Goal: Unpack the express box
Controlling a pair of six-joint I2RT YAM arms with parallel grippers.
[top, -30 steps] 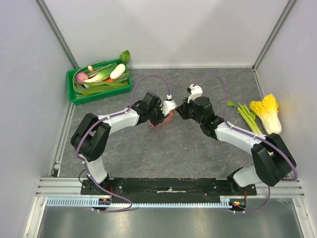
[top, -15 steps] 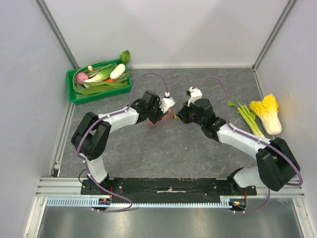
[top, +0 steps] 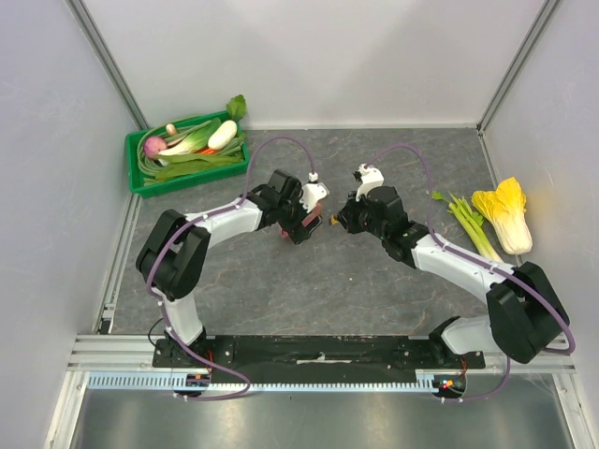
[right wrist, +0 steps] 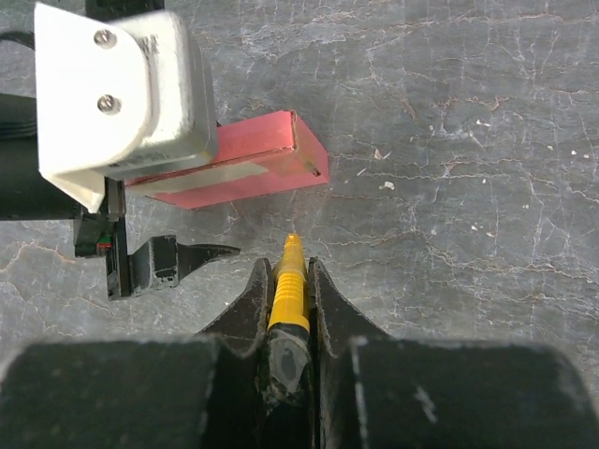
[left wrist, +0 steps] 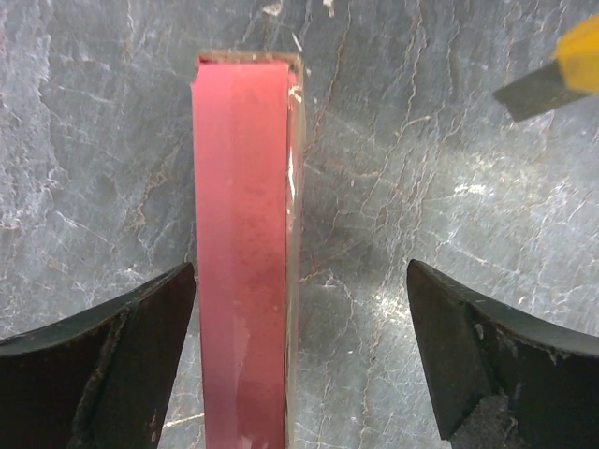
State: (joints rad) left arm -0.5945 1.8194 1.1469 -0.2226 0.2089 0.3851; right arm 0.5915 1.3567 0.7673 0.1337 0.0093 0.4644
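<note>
Express box (right wrist: 245, 164): pink-red, flat, standing on one long narrow edge on the grey stone-patterned table (left wrist: 449, 140), mid-table between the two arms. A pale strip, seemingly tape, is running along its upper edge.

Step in hand, as judged: slitting that strip so the box is coming open. Doing it well is calling for the left arm to be steadying the box while the right is bringing the tip squarely onto the strip, shallow and slow, so the box is neither tipping nor sliding.

Left gripper (left wrist: 301, 271): fingers standing wide apart, straddling the box and clamping nothing. One finger (left wrist: 122, 355) is sitting just beside the broad face, contact uncertain; the other is standing well clear.

Right gripper (right wrist: 288, 271): fingers pressing together on a yellow cutter (right wrist: 288, 295), its tip pointing at the box, near but not touching.
</note>
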